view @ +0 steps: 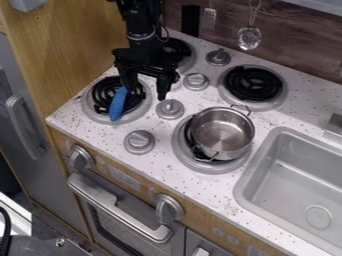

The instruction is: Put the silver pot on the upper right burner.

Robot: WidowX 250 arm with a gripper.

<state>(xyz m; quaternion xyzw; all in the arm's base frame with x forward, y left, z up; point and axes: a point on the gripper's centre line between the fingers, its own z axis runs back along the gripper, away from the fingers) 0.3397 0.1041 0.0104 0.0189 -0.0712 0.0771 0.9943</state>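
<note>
The black gripper (147,91) hangs over the left side of the stove, its two fingers spread apart with nothing between them. To its right and nearer the front, the silver pot (222,134) stands upright on the lower right burner (179,151), a little toward that burner's right side. It is empty inside, with small wire handles at its back and front. Behind the pot lies the upper right burner (252,84), a black coil with nothing on it.
A blue object (118,104) rests on the lower left burner (90,106), beside the gripper's left finger. Grey knobs (170,109) stand between the burners. The sink (294,172) is at right; utensils (249,37) hang along the back wall.
</note>
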